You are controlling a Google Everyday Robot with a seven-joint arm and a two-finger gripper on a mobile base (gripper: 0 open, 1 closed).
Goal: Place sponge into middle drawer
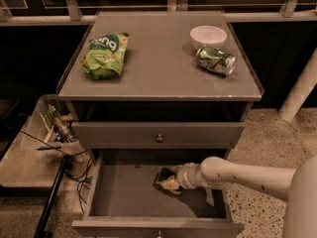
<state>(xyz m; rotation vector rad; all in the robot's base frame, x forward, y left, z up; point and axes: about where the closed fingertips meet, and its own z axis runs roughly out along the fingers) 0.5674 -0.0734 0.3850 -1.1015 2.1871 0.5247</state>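
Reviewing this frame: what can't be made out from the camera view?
Camera view:
- Sponge, inside the middle drawer: its right part is covered by the gripper reaching in from the right, and contact with the drawer floor cannot be told.
- Middle drawer's front: cut off by the bottom edge.
- Can on the cabinet top: label too small to read.
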